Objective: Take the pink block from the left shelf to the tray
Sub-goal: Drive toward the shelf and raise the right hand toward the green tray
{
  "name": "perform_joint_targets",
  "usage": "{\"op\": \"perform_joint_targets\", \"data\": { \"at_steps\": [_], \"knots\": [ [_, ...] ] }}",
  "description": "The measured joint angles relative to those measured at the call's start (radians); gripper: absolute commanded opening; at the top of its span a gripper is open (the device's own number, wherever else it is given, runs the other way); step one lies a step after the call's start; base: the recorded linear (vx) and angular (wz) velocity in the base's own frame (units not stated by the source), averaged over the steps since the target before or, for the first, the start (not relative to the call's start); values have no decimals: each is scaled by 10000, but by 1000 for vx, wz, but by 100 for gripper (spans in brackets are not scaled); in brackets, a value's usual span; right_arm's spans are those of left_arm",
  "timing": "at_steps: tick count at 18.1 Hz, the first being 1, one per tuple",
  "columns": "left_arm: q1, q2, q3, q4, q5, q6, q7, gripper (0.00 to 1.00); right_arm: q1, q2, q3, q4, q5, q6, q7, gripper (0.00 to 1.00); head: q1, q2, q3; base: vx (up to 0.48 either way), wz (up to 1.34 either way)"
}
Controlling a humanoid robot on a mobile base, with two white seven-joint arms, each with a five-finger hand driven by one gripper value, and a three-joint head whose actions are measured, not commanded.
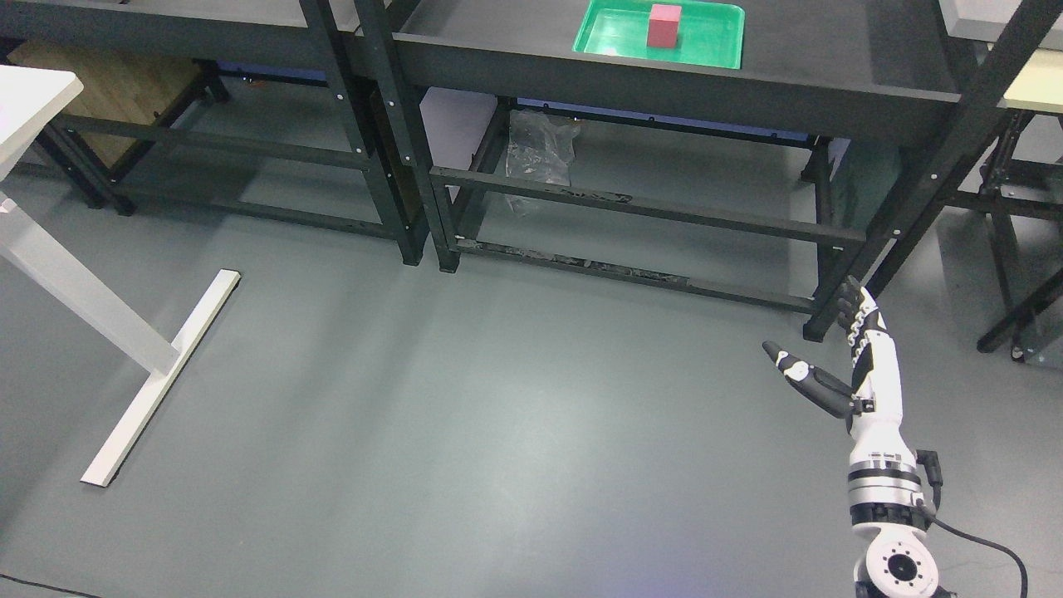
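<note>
A pink block (664, 25) stands upright inside a green tray (614, 37) on the top of the dark shelf unit at the upper middle. My right hand (818, 345) hangs low at the lower right, well below and right of the tray, above the floor. Its fingers are stretched out, the thumb spread to the left, and it holds nothing. The left arm does not show.
Two dark metal shelf units (382, 124) span the top, with lower crossbars and a crumpled clear plastic bag (540, 149) underneath. A white table leg and foot (149, 374) stand at the left. A further rack (1021, 249) is at the right edge. Grey floor fills the middle.
</note>
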Motion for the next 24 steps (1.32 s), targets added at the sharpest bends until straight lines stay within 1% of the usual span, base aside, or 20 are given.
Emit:
{"op": "perform_joint_targets", "data": {
  "at_steps": [10,14,18,24],
  "knots": [
    [-2,0,0,-2,0,0,0,100,-67,0,451,-314,2724,-21,-618,100,0,0,0,219,-44],
    [0,0,0,0,0,0,0,100,-157,0,564,-479,3783,-21,-784,100,0,0,0,250,203],
    [0,0,0,0,0,0,0,100,-199,0,692,-604,4872,-21,-1539,100,0,0,0,277,189],
    [0,0,0,0,0,0,0,100,-234,0,870,-735,6590,-21,-1874,100,0,0,0,312,122]
  ]
}}
